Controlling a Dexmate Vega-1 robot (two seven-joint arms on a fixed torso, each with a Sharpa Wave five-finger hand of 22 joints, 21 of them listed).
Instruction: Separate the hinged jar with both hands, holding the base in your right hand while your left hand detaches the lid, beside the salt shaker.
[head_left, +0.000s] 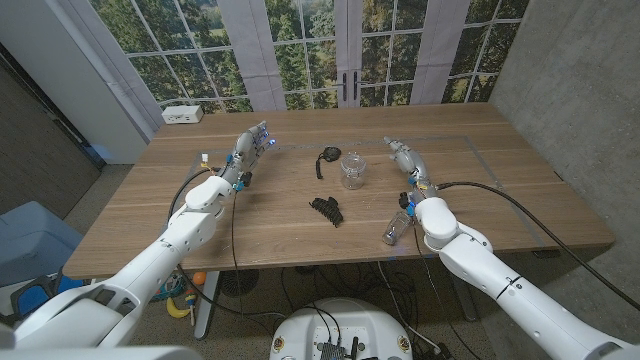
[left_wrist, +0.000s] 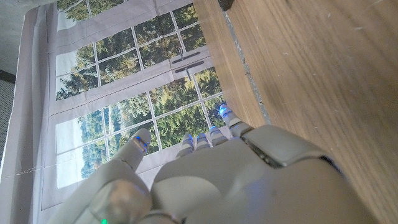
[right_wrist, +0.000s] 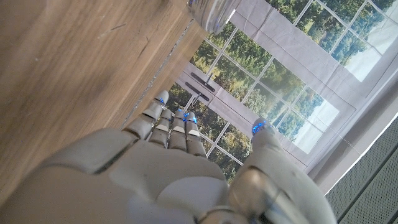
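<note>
In the head view the clear glass jar (head_left: 352, 170) stands upright at the table's middle, with a separate black round object and its cord lying a little to its left. A small clear salt shaker (head_left: 396, 227) lies near the front edge, close by my right forearm. My right hand (head_left: 404, 157) is just right of the jar, apart from it, fingers stretched out and holding nothing. My left hand (head_left: 251, 146) is well to the left of the jar, fingers also extended and empty. The right wrist view catches the jar's glass (right_wrist: 211, 12) beyond my right hand (right_wrist: 168, 168). My left hand (left_wrist: 205, 180) holds nothing.
A dark ridged object (head_left: 326, 210) lies on the wooden table (head_left: 500, 190) in front of the jar. A white box (head_left: 183, 114) sits at the far left corner. Windows with curtains stand behind the table.
</note>
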